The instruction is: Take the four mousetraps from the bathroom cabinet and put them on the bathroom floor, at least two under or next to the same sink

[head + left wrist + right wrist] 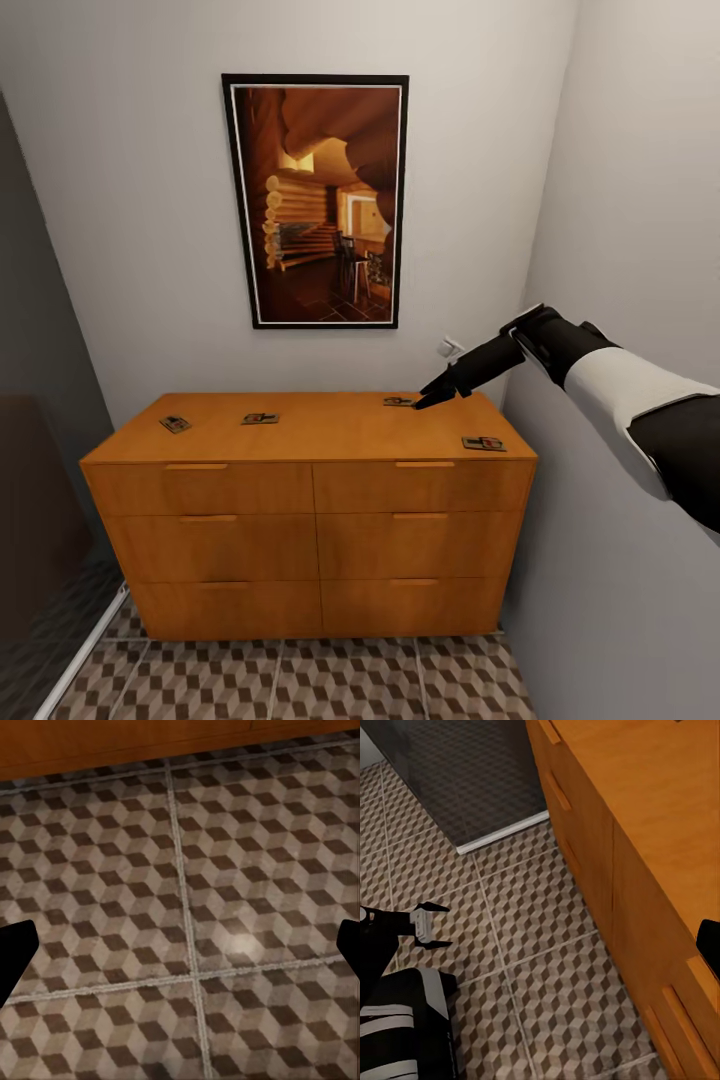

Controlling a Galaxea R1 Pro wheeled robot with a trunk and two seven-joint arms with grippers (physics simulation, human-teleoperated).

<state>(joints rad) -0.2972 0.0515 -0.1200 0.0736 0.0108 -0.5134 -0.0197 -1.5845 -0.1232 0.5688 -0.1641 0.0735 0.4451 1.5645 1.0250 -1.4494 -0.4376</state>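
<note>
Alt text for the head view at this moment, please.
The right gripper reaches over the top of an orange-brown six-drawer cabinet, at the back-right one of four mousetraps lying there. A framed picture hangs above; cube-patterned floor tiles lie below.

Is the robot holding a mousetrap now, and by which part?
No, nothing is held. All four mousetraps lie on the cabinet. The right gripper reaches over the far right one; whether its fingers touch cannot be told.
</note>
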